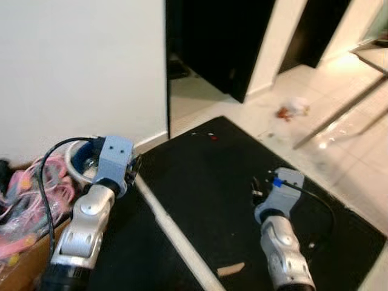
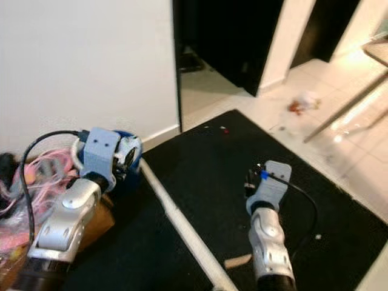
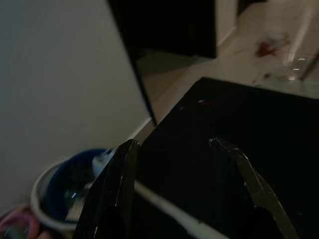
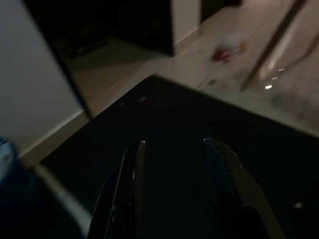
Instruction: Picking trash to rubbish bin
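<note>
While both tools (image 3: 174, 184) (image 4: 174, 179) hang wide and empty, the far trash (image 1: 293, 110) could be missed, since the bin (image 1: 82, 163) sits near left.

mat (image 1: 206, 182): plain black, flecked with small pale and red specks
floor (image 1: 315, 91): glossy cream tiles
trash (image 1: 293, 109): white with red-orange patches
bin (image 3: 60, 184): blue, with a white rim
wall (image 1: 79, 66): plain off-white
arms: silver with pale blue wrist blocks
left tool (image 3: 179, 164): black fingers
right tool (image 4: 174, 164): black fingers
cable (image 1: 45, 163): black
</note>
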Robot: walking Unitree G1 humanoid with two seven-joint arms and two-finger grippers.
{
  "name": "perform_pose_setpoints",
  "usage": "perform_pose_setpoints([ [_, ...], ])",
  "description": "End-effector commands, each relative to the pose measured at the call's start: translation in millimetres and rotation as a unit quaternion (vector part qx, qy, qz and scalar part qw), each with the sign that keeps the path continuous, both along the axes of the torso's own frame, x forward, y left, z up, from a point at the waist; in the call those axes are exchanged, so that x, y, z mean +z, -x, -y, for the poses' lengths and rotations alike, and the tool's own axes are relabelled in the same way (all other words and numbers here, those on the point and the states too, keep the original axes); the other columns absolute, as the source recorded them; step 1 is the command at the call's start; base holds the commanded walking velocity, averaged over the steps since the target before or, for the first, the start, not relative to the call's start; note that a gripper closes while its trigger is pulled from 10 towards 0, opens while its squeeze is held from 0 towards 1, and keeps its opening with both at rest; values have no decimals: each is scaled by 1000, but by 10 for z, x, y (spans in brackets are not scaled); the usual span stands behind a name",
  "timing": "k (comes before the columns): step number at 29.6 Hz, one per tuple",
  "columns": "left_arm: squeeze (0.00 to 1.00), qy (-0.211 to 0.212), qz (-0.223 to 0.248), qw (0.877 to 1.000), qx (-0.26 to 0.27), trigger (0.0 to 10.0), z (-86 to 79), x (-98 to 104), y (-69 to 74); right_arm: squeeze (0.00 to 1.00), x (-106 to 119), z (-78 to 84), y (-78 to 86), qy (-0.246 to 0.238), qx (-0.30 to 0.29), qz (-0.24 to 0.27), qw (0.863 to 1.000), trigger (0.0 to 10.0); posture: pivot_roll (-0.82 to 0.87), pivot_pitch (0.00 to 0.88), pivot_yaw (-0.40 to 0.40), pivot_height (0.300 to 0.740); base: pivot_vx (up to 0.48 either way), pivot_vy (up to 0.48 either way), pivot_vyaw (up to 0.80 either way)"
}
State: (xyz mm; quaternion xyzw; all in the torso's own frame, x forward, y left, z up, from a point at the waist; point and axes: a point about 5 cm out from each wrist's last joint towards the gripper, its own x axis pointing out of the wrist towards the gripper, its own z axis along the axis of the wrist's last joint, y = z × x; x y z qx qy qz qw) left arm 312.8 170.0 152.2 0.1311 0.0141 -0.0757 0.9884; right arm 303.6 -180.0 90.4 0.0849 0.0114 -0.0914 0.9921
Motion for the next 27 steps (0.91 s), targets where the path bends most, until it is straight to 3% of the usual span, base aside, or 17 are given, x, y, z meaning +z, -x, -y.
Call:
perform_pose_setpoints([
  [1,0,-3,-7,1000,4,10000,-18,-44,16,0,-60,-28,28,-11,2,-10,1000,10000,1,132,16,740,0,0,-800],
  [27,0,16,-7,1000,17,10000,-37,-43,-19,0,-68,29,29,-13,-11,-13,1000,10000,-4,139,17,740,0,0,-800],
])
